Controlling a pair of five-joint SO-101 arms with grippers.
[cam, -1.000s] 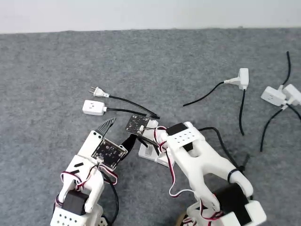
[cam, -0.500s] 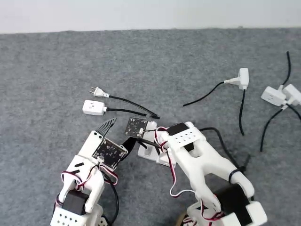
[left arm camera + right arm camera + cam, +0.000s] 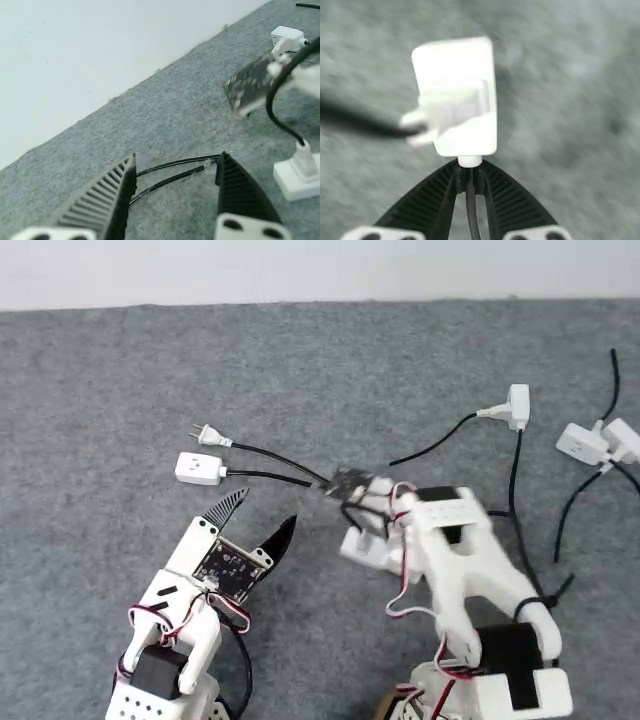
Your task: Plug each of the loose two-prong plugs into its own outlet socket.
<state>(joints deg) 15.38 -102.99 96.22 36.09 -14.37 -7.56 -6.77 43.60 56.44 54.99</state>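
Socket block [image 3: 455,95]: right gripper [image 3: 469,172] fingers pinch its cord [image 3: 469,200] just behind it, to move it off to the right; left gripper [image 3: 177,157] nearby, fingers spread.

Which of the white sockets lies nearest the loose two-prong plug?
The leftmost socket, lying right beside the loose plug. The right arm's socket and the sockets toward the right edge lie much farther from it.

Grey carpet [image 3: 100,370], white wall [image 3: 300,270]
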